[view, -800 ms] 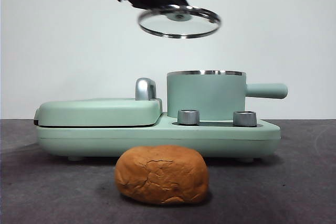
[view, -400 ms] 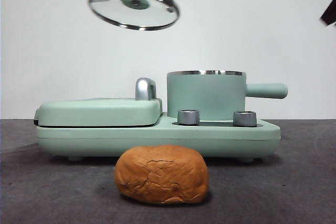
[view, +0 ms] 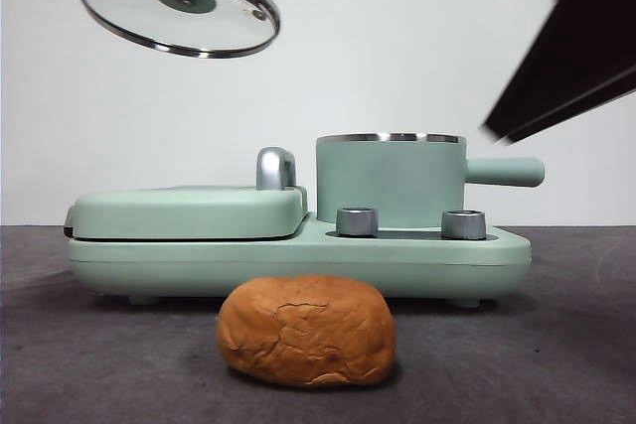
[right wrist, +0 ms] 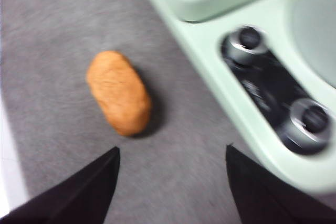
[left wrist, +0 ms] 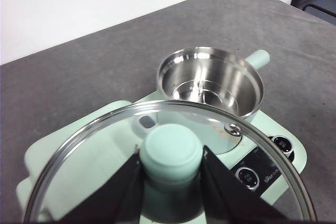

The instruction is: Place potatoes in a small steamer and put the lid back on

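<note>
In the front view the cracked, matte golden-brown potato lies on the grey desk (view: 556, 345) before the open mint-green small steamer (view: 391, 179), with the glass lid (view: 179, 5) tilted high at upper left. The left wrist view shows the left hand (left wrist: 170, 169) clamped on the lid's knob above the steamer's shiny steel bowl. In the right wrist view the right hand (right wrist: 170, 169) is spread wide, holding nothing, above the desk near the potato.
</note>
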`<state>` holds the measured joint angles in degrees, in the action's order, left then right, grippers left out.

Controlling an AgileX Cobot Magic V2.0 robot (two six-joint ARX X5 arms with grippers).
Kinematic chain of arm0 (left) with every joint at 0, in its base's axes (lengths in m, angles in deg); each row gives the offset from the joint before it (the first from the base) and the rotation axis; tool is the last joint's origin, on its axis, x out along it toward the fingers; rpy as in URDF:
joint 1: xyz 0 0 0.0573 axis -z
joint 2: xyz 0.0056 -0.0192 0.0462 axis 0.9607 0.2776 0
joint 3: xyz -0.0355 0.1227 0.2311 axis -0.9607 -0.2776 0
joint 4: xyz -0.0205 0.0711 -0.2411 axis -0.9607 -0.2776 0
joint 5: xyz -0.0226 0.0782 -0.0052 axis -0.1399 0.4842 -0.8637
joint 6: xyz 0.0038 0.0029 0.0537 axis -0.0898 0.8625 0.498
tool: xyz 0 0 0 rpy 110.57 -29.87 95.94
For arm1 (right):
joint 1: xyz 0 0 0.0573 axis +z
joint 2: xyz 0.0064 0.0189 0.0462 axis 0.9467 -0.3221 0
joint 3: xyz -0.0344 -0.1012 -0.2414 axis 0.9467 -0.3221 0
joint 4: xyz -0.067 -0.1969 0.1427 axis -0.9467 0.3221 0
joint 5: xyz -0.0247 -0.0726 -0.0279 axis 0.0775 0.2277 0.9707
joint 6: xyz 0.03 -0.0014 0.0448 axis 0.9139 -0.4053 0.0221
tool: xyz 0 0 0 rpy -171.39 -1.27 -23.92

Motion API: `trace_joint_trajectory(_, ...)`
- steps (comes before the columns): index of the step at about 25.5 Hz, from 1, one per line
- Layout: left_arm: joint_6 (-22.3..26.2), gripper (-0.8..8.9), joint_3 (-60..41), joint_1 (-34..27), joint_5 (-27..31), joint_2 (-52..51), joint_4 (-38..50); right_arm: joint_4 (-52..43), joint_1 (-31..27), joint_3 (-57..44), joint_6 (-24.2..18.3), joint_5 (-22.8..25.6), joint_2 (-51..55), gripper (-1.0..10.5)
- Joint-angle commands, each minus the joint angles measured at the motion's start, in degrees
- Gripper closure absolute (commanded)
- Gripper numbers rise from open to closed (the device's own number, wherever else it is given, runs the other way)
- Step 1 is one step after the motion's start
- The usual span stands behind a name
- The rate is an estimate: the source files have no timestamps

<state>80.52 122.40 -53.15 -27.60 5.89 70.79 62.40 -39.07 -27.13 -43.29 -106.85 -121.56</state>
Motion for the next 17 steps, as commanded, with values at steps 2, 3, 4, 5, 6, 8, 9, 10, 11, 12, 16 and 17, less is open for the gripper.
trace_joint_trajectory(2, -0.7, 8.04, 0.7, -0.2, 0.0, -1.6, 1.6, -4.2, 4.1, 0.9, -2.2, 0.0, -6.6, 6.0)
trace_joint_trajectory(3, -0.7, 8.04, 0.7, -0.3, 0.0, -1.8, 1.7, -5.2, 4.9, 0.9, -2.2, 0.0, -8.2, 6.0)
trace_joint_trajectory(4, -0.7, 8.04, 0.7, -0.5, 0.0, -2.0, 1.9, -6.5, 5.9, 0.9, -2.2, 0.0, -10.2, 6.0)
trace_joint_trajectory(5, -0.7, 8.04, 0.7, -0.6, 0.0, -2.1, 1.9, -7.4, 6.5, 0.9, -2.2, 0.0, -11.7, 6.0)
trace_joint_trajectory(6, -0.7, 8.04, 0.7, -0.7, 0.0, -2.2, 1.9, -8.5, 7.2, 0.9, -2.2, 0.0, -13.2, 5.9)
trace_joint_trajectory(8, -0.7, 8.04, 0.7, -1.0, 0.0, -2.2, 1.8, -10.8, 8.5, 0.9, -2.2, 0.0, -16.4, 5.8)
trace_joint_trajectory(9, -0.7, 8.04, 0.7, -1.1, 0.0, -2.2, 1.8, -11.9, 9.0, 0.9, -2.2, 0.0, -17.7, 5.8)
trace_joint_trajectory(10, -0.7, 8.04, 0.7, -1.2, 0.0, -2.2, 1.8, -13.2, 9.7, 0.9, -2.2, 0.0, -19.3, 5.8)
trace_joint_trajectory(11, -0.7, 8.04, 0.7, -1.2, 0.0, -2.2, 1.8, -14.1, 10.2, 0.9, -2.2, 0.0, -20.5, 5.8)
trace_joint_trajectory(12, -0.7, 8.04, 0.7, -1.2, 0.0, -2.2, 1.8, -15.1, 10.6, 0.9, -2.2, 0.0, -21.7, 5.8)
trace_joint_trajectory(16, -0.5, 8.04, 0.7, -1.3, 0.0, -2.2, 1.8, -19.6, 13.0, 0.9, -2.1, 0.0, -27.3, 5.8)
trace_joint_trajectory(17, -0.5, 8.04, 0.7, -1.3, 0.0, -2.2, 1.8, -20.5, 13.6, 0.9, -1.9, 0.1, -28.6, 5.9)
